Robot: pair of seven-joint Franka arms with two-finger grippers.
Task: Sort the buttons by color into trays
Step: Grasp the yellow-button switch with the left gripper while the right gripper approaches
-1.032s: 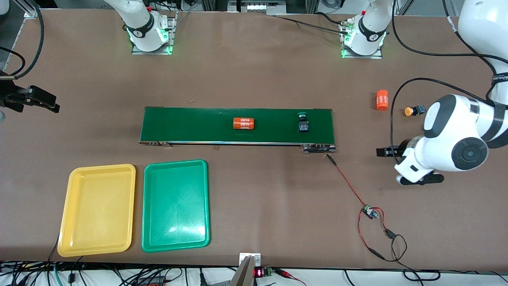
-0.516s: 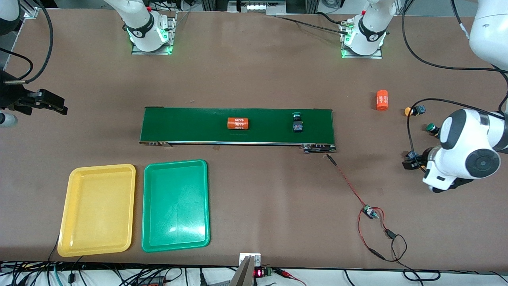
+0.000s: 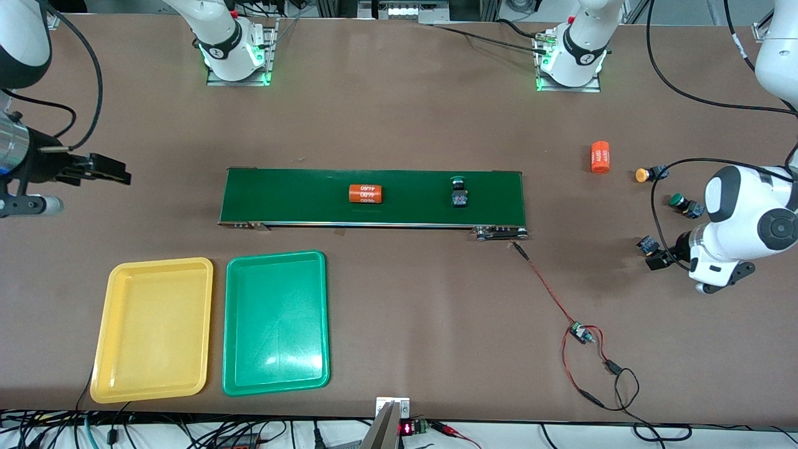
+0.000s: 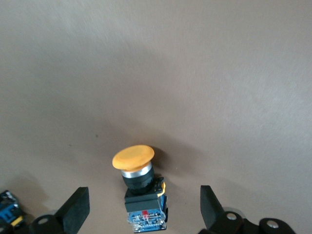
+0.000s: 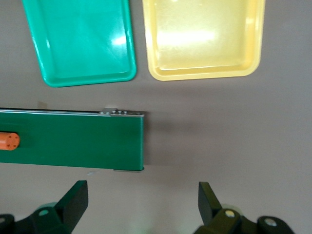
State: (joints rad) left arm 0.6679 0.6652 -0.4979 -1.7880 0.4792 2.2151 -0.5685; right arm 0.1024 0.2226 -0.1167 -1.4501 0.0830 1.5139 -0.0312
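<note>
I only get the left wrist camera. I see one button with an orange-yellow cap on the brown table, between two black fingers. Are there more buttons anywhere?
Observer: Yes, a green button lies on the dark-green belt, beside an orange cylinder.
Operator: Any close to mine?
Observer: Two, an orange-yellow button and a second green button. Both are on the table, farther from the front camera than your button.
Operator: Where are the trays?
Observer: A yellow tray and a green tray sit side by side toward the right arm's end, nearer the front camera than the belt.
</note>
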